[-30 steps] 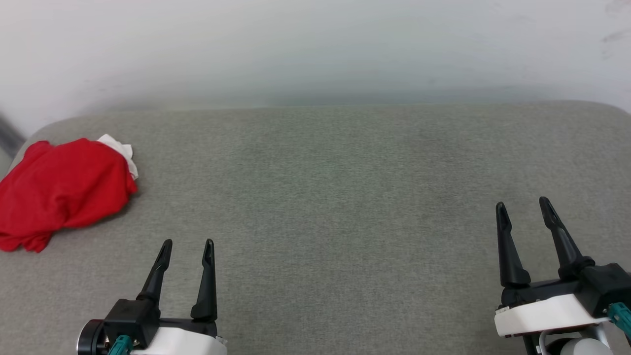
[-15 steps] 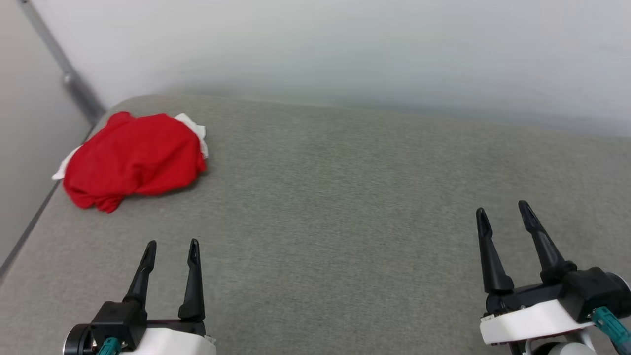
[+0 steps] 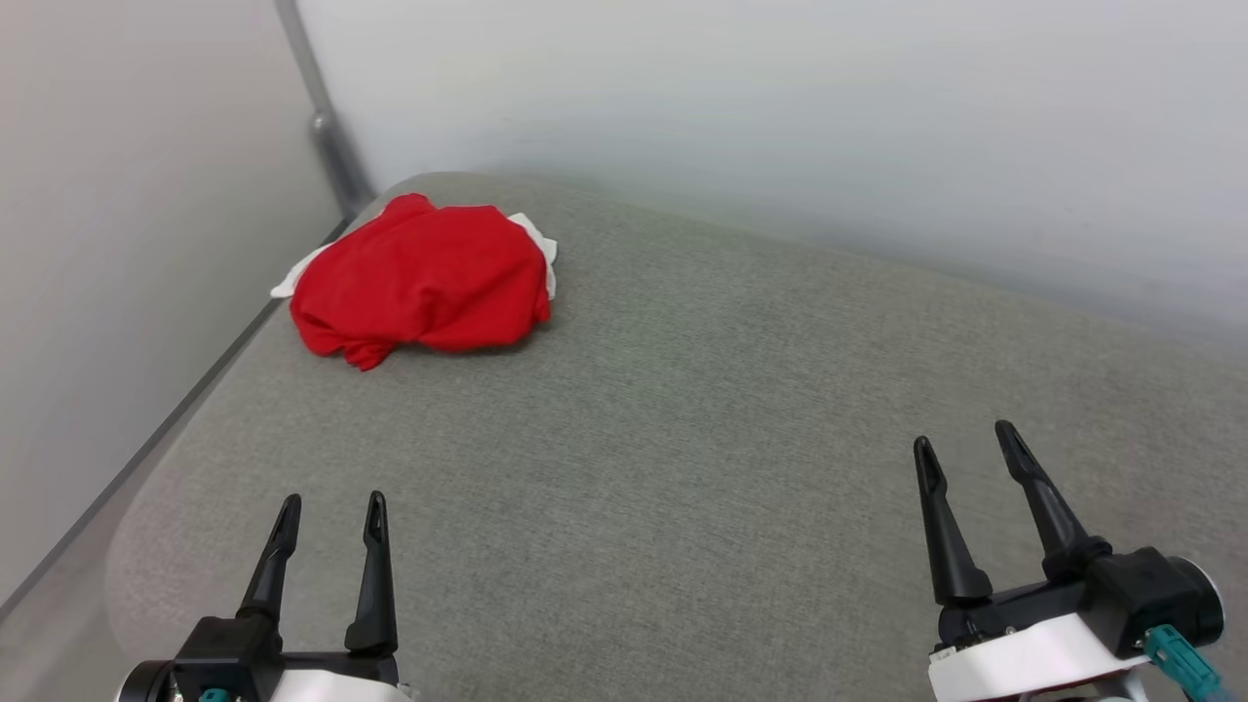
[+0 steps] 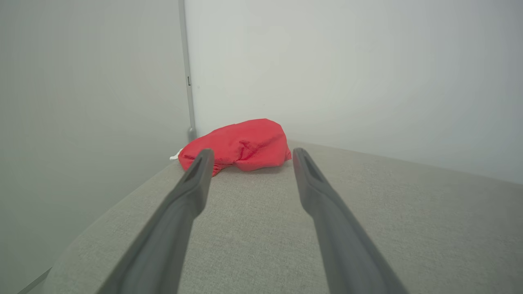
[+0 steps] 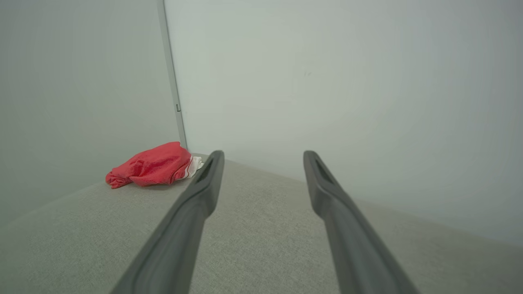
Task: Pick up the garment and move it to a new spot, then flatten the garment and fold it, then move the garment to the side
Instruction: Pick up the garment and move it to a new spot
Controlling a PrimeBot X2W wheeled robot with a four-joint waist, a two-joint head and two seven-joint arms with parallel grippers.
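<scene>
From the head: one garment (image 3: 424, 273), red with white cloth peeking out at two edges, bunched in a heap at the far left corner of one grey fabric-covered surface (image 3: 682, 409), close beside one grey vertical strip (image 3: 327, 136) where two pale walls meet. Two grippers low down: left gripper (image 3: 333, 499) at the lower left, right gripper (image 3: 963, 436) at the lower right, each with two long dark fingers spread wide apart and gripping nothing, both over bare grey fabric and well apart from the heap. From the left wrist: two dark fingers of the left gripper (image 4: 251, 152) fanned wide, empty, pointing straight toward the one red garment (image 4: 241, 145), framed between the tips but far beyond them, with a small white scrap at its left end. From the right wrist: two fingers of the right gripper (image 5: 264, 153) equally wide and empty, aimed at the pale wall; the one garment (image 5: 153, 165) off to the left of them in the corner, a bit of white cloth showing at its right end.
</scene>
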